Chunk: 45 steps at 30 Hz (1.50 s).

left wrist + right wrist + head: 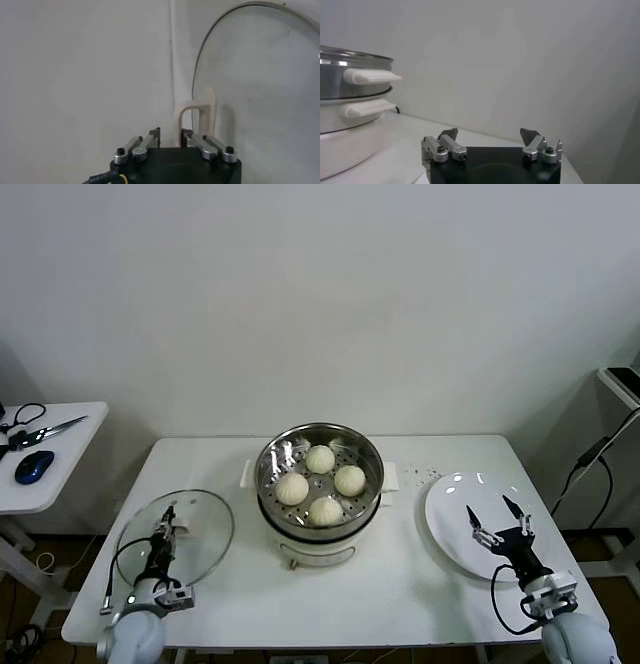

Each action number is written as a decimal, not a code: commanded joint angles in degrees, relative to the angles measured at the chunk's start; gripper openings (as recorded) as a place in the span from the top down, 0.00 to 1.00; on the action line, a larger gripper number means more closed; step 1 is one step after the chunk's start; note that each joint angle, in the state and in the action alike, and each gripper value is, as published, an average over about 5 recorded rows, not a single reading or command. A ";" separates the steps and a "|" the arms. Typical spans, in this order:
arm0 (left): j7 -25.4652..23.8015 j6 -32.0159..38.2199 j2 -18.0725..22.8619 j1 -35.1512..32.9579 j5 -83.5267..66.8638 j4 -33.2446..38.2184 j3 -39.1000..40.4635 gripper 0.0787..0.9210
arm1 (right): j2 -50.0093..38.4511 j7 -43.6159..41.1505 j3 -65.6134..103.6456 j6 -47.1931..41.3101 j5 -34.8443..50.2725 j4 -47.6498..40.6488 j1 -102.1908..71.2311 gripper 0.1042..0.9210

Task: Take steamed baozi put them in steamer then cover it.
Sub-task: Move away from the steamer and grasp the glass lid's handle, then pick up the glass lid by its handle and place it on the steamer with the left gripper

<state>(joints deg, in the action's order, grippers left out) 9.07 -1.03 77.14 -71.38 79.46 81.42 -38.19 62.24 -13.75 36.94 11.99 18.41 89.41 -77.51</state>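
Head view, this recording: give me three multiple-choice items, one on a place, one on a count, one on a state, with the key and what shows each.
1. Where does the glass lid lie?
A. On the steamer
B. On the table, on the steamer's left
C. On the white plate

2. How many baozi sit in the steamer?
A. Two
B. Three
C. Four

3. How is the right gripper?
A. Open and empty, above the white plate
B. Shut on a baozi
C. Shut on the lid's handle

Key: 1 B, the lid lies flat on the table with the left gripper at its white handle, while the steamer stands uncovered. 2 C, four buns show on the perforated bottom. 3 A, its fingers stand spread with nothing between them, and the plate below is bare.
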 commanded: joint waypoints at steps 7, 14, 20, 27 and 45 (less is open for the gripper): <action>-0.60 -3.09 -2.13 -6.68 -4.86 15.78 -0.15 0.92 | 0.05 -0.14 0.13 0.45 -0.50 -1.33 0.93 0.12; -1.52 -9.06 -4.45 -14.70 -5.81 29.17 -1.16 0.92 | 0.11 -0.35 -0.14 0.72 -0.68 -2.70 2.20 0.12; -2.84 -18.84 -7.72 -20.72 -4.12 40.06 -1.41 0.92 | 0.00 -0.41 -0.51 0.95 -1.06 -4.03 3.42 0.12; -5.09 -26.23 -12.76 -19.21 -1.03 46.03 3.21 0.92 | -0.50 -0.43 -1.16 0.83 -2.04 -5.20 4.81 0.12; -30.32 -42.91 -11.64 17.65 7.69 38.92 42.98 0.92 | 0.52 -0.23 -2.25 1.62 -6.14 -10.16 9.31 0.12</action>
<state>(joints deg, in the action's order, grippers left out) -6.76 -34.23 62.36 -72.12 81.02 122.48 -16.10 62.42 -13.98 34.69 13.16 13.98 81.58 -69.83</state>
